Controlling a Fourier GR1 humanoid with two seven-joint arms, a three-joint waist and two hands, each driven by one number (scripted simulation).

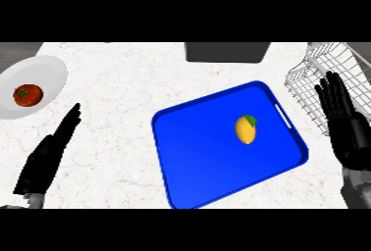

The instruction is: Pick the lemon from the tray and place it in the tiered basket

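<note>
Pick not begun: the lemon (pixel 247 130) lies untouched on the tray (pixel 210 171), so the right hand (pixel 346 125), fingers released, must reach over and grasp it.

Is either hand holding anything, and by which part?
Nothing is held. The left hand and right hand are open; the lemon lies on the tray.

tray (pixel 210 162) is a loud solid blue; lemon (pixel 246 130) yellow with a little green tip; tomato (pixel 28 95) red on a plain white plate (pixel 45 71); counter (pixel 130 78) white, faint veining; basket (pixel 311 81) white wire mesh; my left hand (pixel 47 157) and right hand (pixel 346 120) black
</note>
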